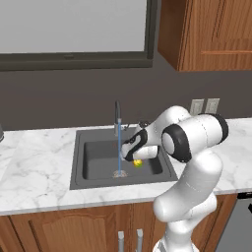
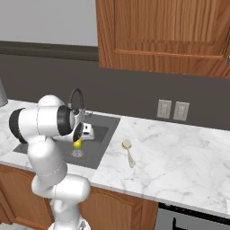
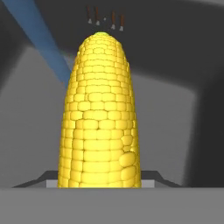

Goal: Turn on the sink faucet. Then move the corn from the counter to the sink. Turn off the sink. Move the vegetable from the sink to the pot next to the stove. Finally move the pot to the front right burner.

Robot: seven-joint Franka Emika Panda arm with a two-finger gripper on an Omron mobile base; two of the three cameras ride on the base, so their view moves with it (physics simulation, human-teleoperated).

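Hand view: the corn (image 3: 99,113) stands lengthwise from the gripper (image 3: 99,181) — plump yellow kernels in neat rows, a greenish tip. The jaws pinch it over the sink (image 1: 98,160), beside the faucet's (image 1: 117,118) blue stream.

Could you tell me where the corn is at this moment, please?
The corn is held in the gripper over the sink, just right of the water running from the sink faucet.

I count one corn cob (image 1: 138,163), one sink faucet (image 1: 117,118), one sink (image 1: 93,162), one wooden spoon (image 2: 128,151), two wall outlets (image 2: 173,109).
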